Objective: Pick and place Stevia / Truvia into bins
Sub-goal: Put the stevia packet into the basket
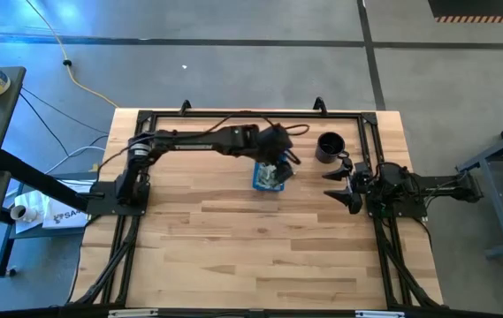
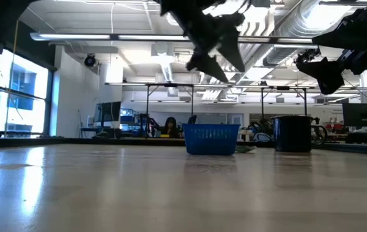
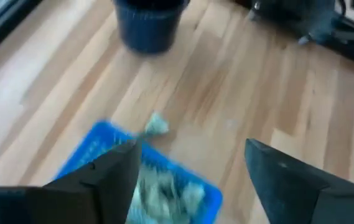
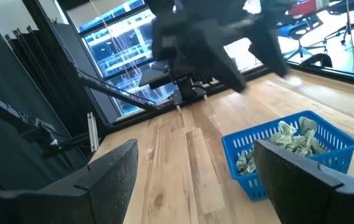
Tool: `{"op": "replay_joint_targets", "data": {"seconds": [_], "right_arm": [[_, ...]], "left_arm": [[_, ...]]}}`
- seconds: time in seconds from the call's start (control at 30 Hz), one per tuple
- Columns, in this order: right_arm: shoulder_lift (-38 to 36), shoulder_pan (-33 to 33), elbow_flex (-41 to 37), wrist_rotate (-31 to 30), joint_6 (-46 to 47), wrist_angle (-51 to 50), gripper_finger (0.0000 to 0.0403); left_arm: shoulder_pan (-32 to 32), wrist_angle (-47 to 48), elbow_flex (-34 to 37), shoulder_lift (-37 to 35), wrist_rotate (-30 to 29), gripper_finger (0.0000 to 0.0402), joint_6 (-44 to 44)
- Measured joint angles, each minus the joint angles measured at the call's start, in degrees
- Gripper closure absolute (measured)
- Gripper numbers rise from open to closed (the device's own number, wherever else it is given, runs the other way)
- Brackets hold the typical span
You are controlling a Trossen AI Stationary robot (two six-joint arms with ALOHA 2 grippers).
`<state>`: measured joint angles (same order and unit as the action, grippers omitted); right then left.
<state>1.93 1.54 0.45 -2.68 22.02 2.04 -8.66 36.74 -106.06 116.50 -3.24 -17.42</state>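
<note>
Left gripper [image 1: 279, 162] spread, empty, above blue tray [image 1: 259, 177] of Stevia packets [image 4: 292, 142]. Right gripper [image 1: 343, 183] spread, parked beside black mug [image 1: 329, 147].

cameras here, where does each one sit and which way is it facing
High view: above the table, looking straight down; both arms show, left gripper over the blue tray.
Low view: at tabletop height, looking level into the room; tray and black mug stand ahead, arms hang from above.
Left wrist view: looks down past its own open fingers onto the packets.
Right wrist view: looks across the table past its open fingers at the tray.
All four share the tray.
</note>
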Motion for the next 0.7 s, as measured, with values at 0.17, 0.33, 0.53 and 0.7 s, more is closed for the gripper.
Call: {"op": "replay_joint_targets", "data": {"seconds": [0.17, 0.33, 0.53, 0.7], "right_arm": [[-0.2, 0.0, 0.0, 0.0, 0.0, 0.1, 0.0096], [0.0, 0.0, 0.0, -0.3, 0.0, 0.2, 0.0096], [0.3, 0.0, 0.0, -0.4, 0.0, 0.0, 0.0096], [0.7, 0.0, 0.0, -0.5, -0.1, 0.0, 0.0096]], "left_arm": [[-1.2, -7.0, -3.0, 6.0, 2.5, 0.0091, 2.3], [-1.6, 0.0, -6.1, 9.9, 3.1, 0.0142, 1.9], [-1.3, 12.4, -14.2, 4.9, 2.3, 0.0198, 0.6], [-0.6, 20.2, -19.5, 2.4, -1.2, 0.023, -0.3]]}}
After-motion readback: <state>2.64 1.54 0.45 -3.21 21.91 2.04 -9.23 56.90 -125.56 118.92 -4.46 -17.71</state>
